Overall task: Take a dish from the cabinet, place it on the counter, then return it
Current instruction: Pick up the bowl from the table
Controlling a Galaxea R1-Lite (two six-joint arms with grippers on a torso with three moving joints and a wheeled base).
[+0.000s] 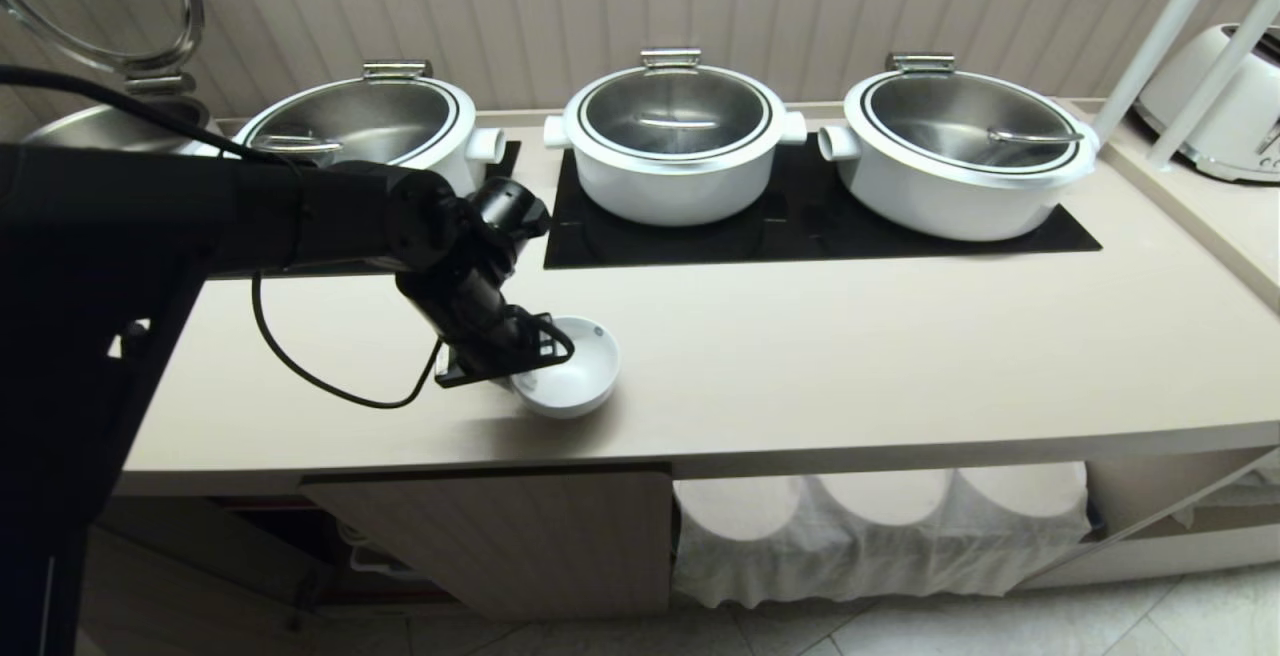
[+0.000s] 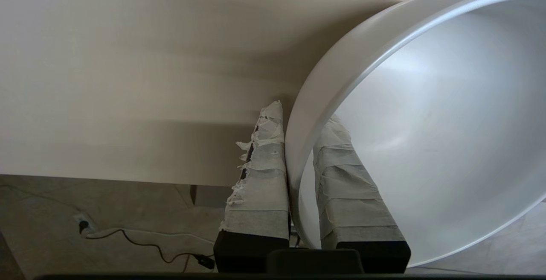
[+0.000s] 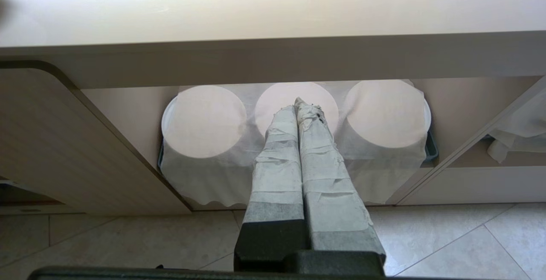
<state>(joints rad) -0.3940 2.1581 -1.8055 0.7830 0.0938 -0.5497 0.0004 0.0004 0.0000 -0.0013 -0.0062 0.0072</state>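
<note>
The dish [image 1: 585,376], a small white bowl, is low over the counter [image 1: 850,356] near its front edge and tipped a little; whether it rests there I cannot tell. My left gripper [image 1: 535,361] is shut on its left rim. In the left wrist view one taped finger lies inside the dish [image 2: 426,122] and the other outside, so the left gripper [image 2: 303,113] pinches the wall above the counter [image 2: 128,79]. The cabinet door [image 1: 520,536] stands open below. My right gripper [image 3: 298,103] hangs shut and empty, low in front of the counter, beside the cabinet door [image 3: 64,143].
Three white pots [image 1: 675,146] with steel lids stand on black panels [image 1: 800,236] at the back; a fourth pot [image 1: 110,126] at far left has its lid raised. A toaster [image 1: 1225,101] and white poles [image 1: 1165,36] are at right. A cloth-covered niche [image 1: 880,526] lies under the counter.
</note>
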